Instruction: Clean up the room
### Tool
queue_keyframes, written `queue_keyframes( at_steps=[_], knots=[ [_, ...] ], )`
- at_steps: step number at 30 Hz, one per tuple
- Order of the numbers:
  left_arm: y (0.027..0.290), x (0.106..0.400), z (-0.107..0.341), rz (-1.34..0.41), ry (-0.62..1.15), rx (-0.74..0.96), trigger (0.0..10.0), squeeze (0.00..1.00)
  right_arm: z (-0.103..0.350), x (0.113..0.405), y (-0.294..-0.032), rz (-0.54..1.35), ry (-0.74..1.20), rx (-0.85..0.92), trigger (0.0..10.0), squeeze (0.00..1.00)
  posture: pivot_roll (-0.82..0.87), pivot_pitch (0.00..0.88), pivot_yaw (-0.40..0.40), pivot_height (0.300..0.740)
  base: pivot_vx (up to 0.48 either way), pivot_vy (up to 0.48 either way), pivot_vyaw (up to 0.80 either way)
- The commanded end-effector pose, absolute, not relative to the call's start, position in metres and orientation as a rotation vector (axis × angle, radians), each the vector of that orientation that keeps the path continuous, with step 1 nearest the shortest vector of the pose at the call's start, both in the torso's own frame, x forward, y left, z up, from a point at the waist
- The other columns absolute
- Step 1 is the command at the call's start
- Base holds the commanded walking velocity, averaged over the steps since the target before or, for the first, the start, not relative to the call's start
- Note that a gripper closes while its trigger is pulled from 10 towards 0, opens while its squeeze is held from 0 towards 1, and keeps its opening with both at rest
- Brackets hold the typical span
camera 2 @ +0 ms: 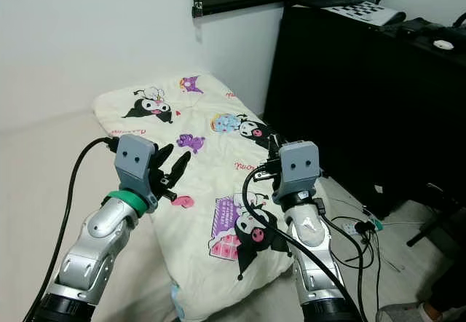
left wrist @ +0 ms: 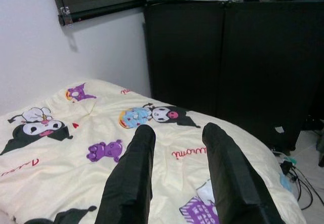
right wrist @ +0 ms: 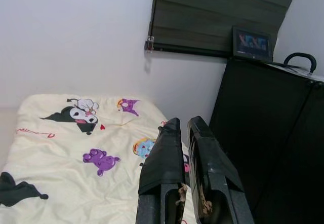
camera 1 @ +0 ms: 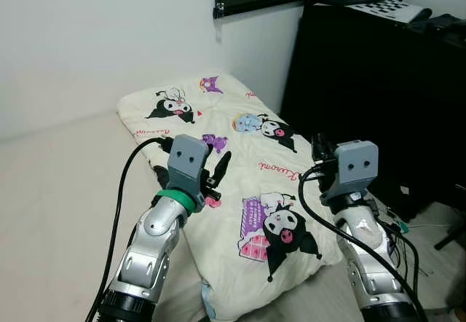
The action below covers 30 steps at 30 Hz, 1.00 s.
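Cream cartoon-print blanket (camera 1: 233,183) spread folded on a pale bed (camera 1: 58,191), nearest edge between both raised arms. Left gripper (left wrist: 174,133) above the blanket, fingers spread apart; right gripper (right wrist: 183,125) over its right side, fingers pressed nearly together, holding nothing. Farther back, black cabinet (camera 1: 378,81) and white wall (camera 1: 95,38).

The cream cartoon-print blanket (camera 1: 240,183) runs under both silver arms at the lower middle of the frame, so its near edge is partly covered. The right gripper (right wrist: 186,128) is masked in the head views by its own grey wrist housing (camera 1: 351,167). At the upper right, the black cabinet (camera 1: 378,96) is cut by the frame's edge, and the small items on its top are too small to identify. Cables (camera 2: 364,238) on the floor at lower right tangle indistinctly.
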<state>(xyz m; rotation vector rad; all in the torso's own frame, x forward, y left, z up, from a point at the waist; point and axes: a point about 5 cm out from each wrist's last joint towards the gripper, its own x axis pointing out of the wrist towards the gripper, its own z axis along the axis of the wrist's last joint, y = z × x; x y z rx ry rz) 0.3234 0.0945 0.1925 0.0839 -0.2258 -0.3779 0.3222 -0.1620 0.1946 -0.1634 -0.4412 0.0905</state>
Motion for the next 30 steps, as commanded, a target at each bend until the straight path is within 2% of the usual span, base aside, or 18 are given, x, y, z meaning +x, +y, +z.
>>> queue_keyframes(
  at_steps=[1,30],
  knots=[
    [0.0946,0.3224,0.1851,-0.380,-0.202,0.090,10.0,0.00,0.1879,0.3210,-0.1625,0.090,-0.423,-0.171,10.0,0.00,-0.14,0.057,0.051,0.739,-0.296,0.000,0.00],
    [0.0939,0.3223,0.1853,-0.388,-0.200,0.095,10.0,0.00,0.1879,0.3213,-0.1621,0.086,-0.427,-0.163,10.0,0.00,-0.14,0.052,0.059,0.739,-0.339,0.000,0.00]
  ],
)
